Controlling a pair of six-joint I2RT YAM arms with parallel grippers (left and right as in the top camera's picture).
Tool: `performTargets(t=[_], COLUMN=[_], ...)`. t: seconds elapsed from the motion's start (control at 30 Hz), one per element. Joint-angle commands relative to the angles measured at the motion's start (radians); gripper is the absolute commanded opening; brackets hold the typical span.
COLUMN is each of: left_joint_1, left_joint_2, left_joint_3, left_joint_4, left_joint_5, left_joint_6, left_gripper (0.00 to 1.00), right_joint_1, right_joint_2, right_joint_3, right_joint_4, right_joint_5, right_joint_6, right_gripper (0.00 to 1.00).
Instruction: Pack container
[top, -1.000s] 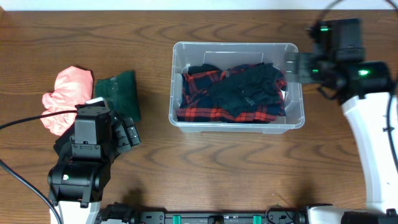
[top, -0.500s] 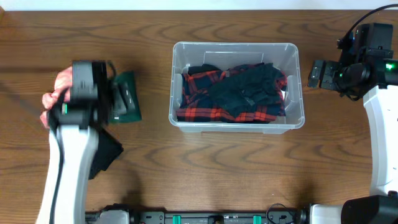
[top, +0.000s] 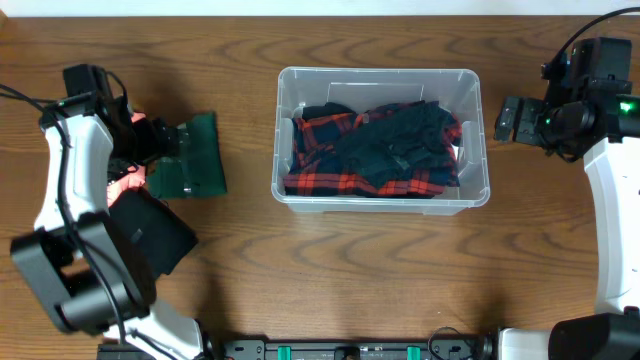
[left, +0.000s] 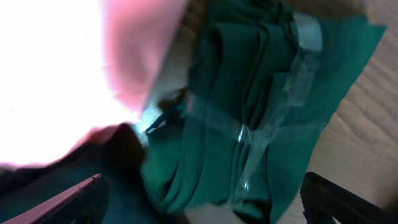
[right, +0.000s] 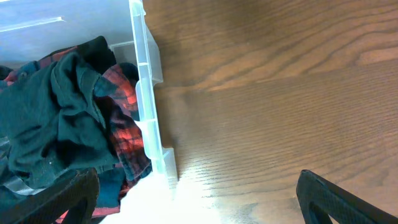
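Container (top: 378, 72) holds clothes (top: 380, 150); L pincer (left: 200, 182) wide over green cloth (left: 261, 93), R pincer (right: 196, 180) wide, empty.

I count one container (top: 380, 72) on the surface (top: 350, 270). Inside the container I see two garments: one red-and-black plaid piece (top: 312, 182) and one dark piece (top: 390, 142). Left of the container I count three more: one folded green cloth (top: 197, 165), one pink cloth (left: 140, 43), one black cloth (top: 160, 235).
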Motion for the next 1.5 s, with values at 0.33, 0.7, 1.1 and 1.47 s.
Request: performTargets(t=[0.33,0.7,1.1,1.47], left_joint_1=[-0.004,-0.032,-0.482,-1.010], left_joint_2=[0.211,-0.046,-0.458,-0.202], left_joint_3=[0.022,0.085,0.131,0.130], left_joint_4=[0.005,-0.073,0.085,0.408], left_joint_5=[0.204,0.321,0.338,0.146], left_joint_6=[0.174,0.159,-0.087,-0.505], left_gripper=[0.47,0.06,0.06,0.06], right_joint_1=[-0.001,-0.011,-0.028,-0.028], right_joint_2=[0.003,0.002,0.002,0.002], right_joint_3=[-0.001,-0.001,-0.001,-0.001], right_joint_4=[-0.008,-0.011,-0.011,-0.012], right_joint_5=[-0.008,0.098,0.096,0.082], right_joint_6=[-0.014,-0.012,-0.005,-0.005], right_gripper=[0.99,0.99,0.99,0.99])
